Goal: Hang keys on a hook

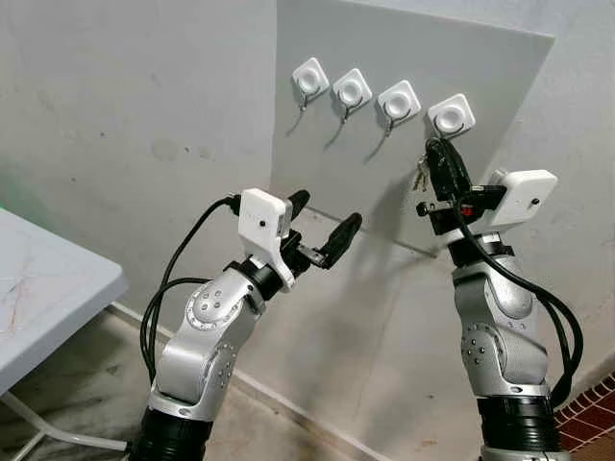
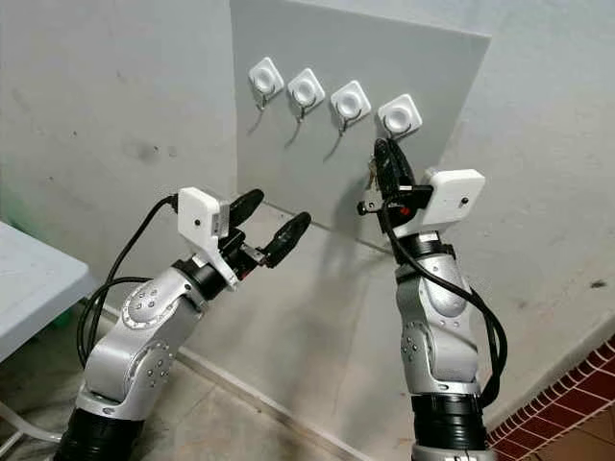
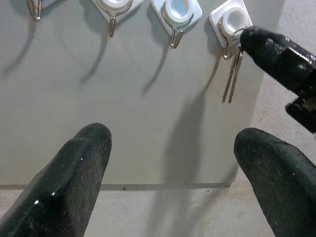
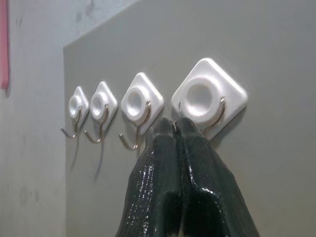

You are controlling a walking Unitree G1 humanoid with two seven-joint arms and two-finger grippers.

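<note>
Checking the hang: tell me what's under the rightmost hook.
Keys dangle below the rightmost hook, pinched by the right tool. Its fingers hide whether the ring sits on the hook wire.

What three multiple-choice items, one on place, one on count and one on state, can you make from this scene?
1. Where are the keys?
A. On the table
B. At the hook on the robot's far right
C. On the floor

2. How many hooks are on the grey board?
A. Two
B. Four
C. Six

3. How is the left tool?
A. Open
B. Shut on keys
C. Shut on a cable

Key: 1 B, they hang by the rightmost hook at the right tool; 2 B, four white mounts; 3 A, fingers spread apart.
</note>
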